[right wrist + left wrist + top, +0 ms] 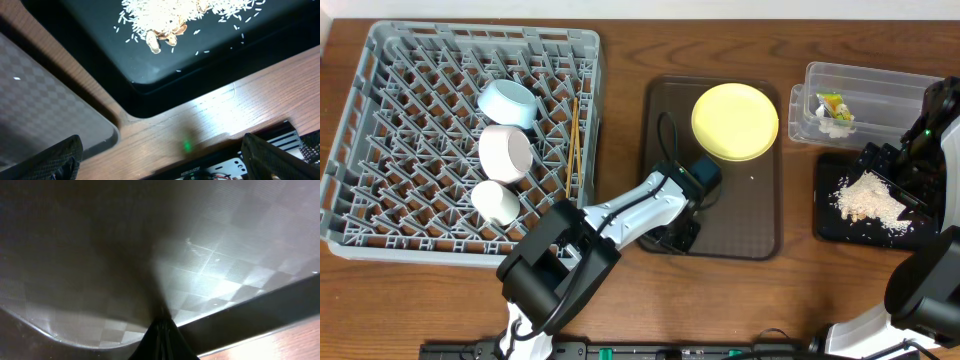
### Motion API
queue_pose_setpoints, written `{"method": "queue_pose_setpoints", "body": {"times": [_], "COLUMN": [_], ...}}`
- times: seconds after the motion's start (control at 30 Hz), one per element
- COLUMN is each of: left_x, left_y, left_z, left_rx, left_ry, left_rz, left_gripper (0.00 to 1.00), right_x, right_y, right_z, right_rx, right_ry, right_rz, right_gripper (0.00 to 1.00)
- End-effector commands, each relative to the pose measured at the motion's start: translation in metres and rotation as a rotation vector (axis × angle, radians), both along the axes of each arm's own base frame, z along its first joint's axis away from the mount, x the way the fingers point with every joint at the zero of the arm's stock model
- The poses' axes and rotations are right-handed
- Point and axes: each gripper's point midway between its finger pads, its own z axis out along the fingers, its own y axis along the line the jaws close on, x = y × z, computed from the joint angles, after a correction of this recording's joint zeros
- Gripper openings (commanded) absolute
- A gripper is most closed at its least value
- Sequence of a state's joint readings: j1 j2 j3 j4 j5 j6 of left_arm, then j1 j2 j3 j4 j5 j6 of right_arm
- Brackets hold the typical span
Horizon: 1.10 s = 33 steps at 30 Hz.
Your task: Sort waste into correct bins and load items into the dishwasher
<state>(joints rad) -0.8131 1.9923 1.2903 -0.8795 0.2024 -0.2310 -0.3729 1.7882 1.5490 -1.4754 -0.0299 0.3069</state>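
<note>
The yellow plate (735,121) lies at the back of a brown serving tray (760,215). My left arm (645,203) reaches over that tray's front part. In the left wrist view the left gripper (162,325) is shut just above the tray's checkered floor (225,275), with nothing between its fingers. The grey dish rack (430,70) holds a light blue bowl (508,103), a white bowl (505,152), a white cup (495,202) and chopsticks (573,145). The clear tub (880,85) holds a snack wrapper (833,104) and white paper (835,126). Rice crumbs (868,198) lie in the black tray (828,225). My right gripper (167,160) hangs open over bare table in front of the black tray (165,80).
The right arm (925,150) stands over the black tray's right side. The brown tray's corner (45,110) lies left of the right gripper. The table's front edge and a dark rail (225,162) run just below it.
</note>
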Motion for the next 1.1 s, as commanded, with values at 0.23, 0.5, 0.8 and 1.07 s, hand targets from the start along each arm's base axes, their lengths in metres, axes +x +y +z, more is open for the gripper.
{"method": "queue_pose_setpoints", "body": {"times": [0.23,0.5,0.8,1.07], "left_x": [-0.023,-0.021,0.054,0.127], "left_y": [0.021,0.024,0.006,0.011], "left_z": [-0.006,-0.003,0.033,0.034], "left_rx": [0.093,0.103,-0.030,-0.155], "left_ry": [0.096,0.100,-0.081,-0.243], "left_rz": [0.036,0.043,0.080,0.226], "left_gripper": [0.06,0.06,0.15,0.14], "right_x": [0.000,0.000,-0.001,-0.001], "right_y": [0.001,0.001,0.001,0.001], "right_z": [0.007,0.007,0.007,0.007], "right_rx": [-0.005,-0.005,-0.005,-0.003], "right_ry": [-0.022,-0.022,-0.022,-0.019], "right_rz": [-0.007,-0.007,-0.008,-0.008], "right_gripper": [0.99,0.99,0.99,0.99]}}
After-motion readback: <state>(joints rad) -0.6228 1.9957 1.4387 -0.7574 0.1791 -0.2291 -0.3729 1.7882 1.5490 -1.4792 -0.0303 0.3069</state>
